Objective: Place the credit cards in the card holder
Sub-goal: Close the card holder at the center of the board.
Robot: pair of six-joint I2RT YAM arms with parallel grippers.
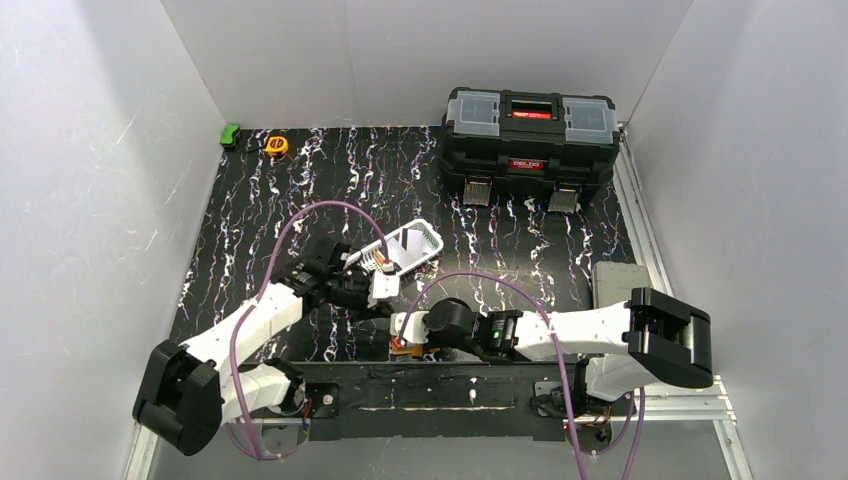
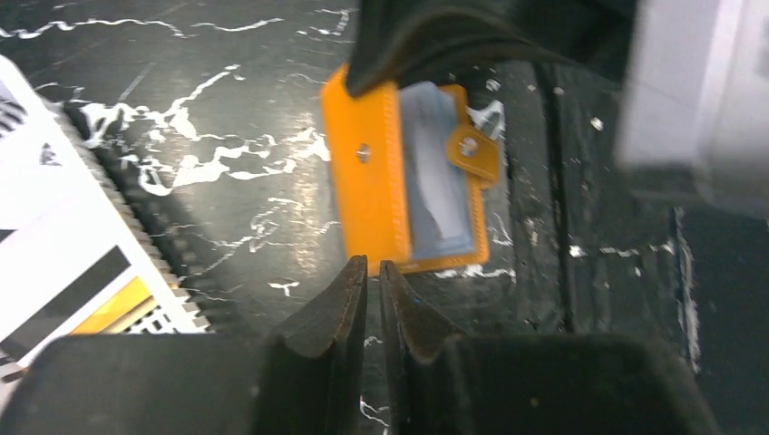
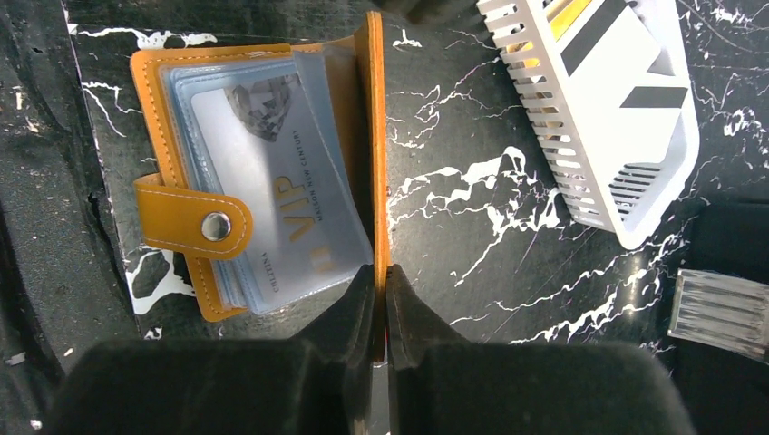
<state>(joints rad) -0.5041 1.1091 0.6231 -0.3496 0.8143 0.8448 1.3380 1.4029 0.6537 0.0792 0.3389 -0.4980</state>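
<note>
As it lies open, the card holder [image 3: 263, 181] shows stitched orange edges.

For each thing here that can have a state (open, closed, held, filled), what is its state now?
card holder: open on the table, one cover raised on edge.
snap tab: unfastened.
VIP card: inside a clear pocket of the holder.
white basket: holds more cards.
toolbox: lid closed.
left gripper: almost shut, empty.
right gripper: closed on the raised cover.
</note>
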